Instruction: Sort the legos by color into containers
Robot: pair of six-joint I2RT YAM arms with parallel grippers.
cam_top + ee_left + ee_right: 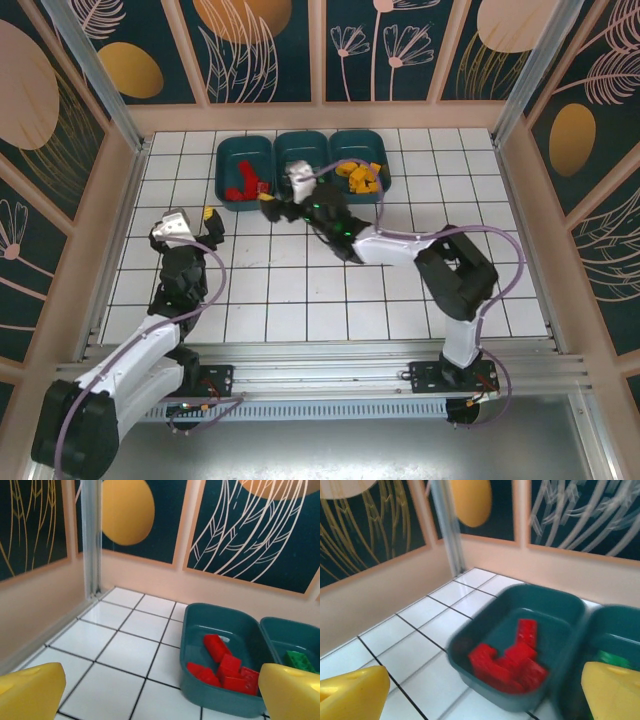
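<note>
**A:** Fingers first. What are they doing?

**B:** The right fingers (352, 695) are spread wide with nothing between them. They are blunt yellow wedges hanging just at the near edge of the red tub (555, 617). The left fingers (30, 692) are spread and bare too, off that tub's near-left side over the tabletop (125, 650).

**A:** And the legos?

**B:** The red legos (512, 662) lie heaped inside the red tub. A green lego (612, 659) sits in the middle tub (620, 625), just beside the red tub on the right. The yellow-orange legos (362, 175) lie in the far tub (360, 145), one further right.

**A:** What could go wrong?

**B:** My worry is the rim. The tubs look like light, smooth plastic on glossy tile, so a nudge from the right fingers could slide the red tub or tip its bricks out. Both arms crowd that tub's near side and might clash. The purple cable (380, 210) loops to its right and could snag a rim.

**A:** Textures?

**B:** The bricks are hard, shiny, studded and square-edged. The tubs are dark teal with rounded corners. The tiles are white with dark grout.
</note>
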